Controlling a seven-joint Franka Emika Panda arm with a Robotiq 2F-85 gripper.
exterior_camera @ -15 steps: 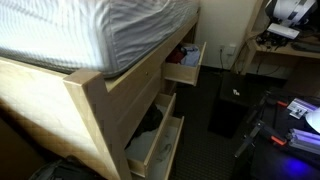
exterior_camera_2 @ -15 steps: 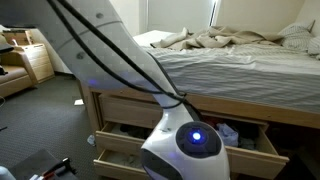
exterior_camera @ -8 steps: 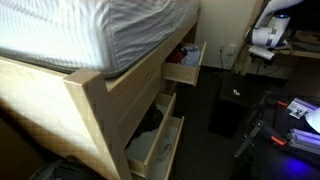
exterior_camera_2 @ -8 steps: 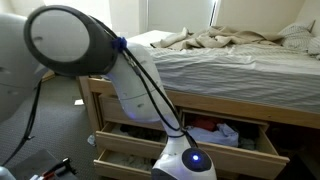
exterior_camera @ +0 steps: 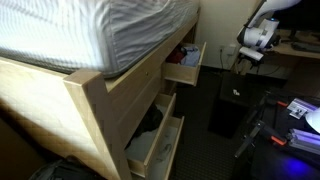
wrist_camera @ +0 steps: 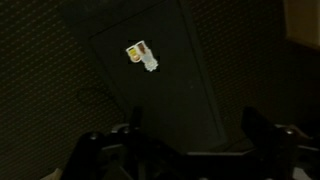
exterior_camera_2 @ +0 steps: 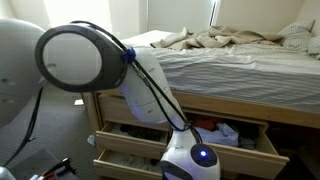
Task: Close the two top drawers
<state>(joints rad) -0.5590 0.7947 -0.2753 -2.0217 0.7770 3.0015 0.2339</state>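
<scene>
In both exterior views the two top drawers of pale wood stand pulled out from the bed frame. The wider drawer (exterior_camera: 186, 66) (exterior_camera_2: 240, 140) shows red and other clothes inside. The other top drawer (exterior_camera: 166, 104) (exterior_camera_2: 122, 128) sits beside it, above a lower drawer, and holds dark cloth (exterior_camera: 155, 148). My gripper (exterior_camera: 255, 42) hangs in the air well apart from the drawers, beyond the bed's far end. In the wrist view my gripper (wrist_camera: 195, 118) is open and empty over a dark box. My arm (exterior_camera_2: 150, 90) hides part of the drawers.
A dark box with a small sticker (wrist_camera: 142, 55) stands on the floor under the gripper; it also shows in an exterior view (exterior_camera: 228, 112). A desk (exterior_camera: 290, 52) stands behind it. Cables and lit gear (exterior_camera: 298, 110) lie on a dark table. A small wooden cabinet (exterior_camera_2: 35, 60) stands far off.
My gripper has moved down and toward the bed from the top corner of the exterior view. My arm has moved lower in the other view. The drawers have not moved.
</scene>
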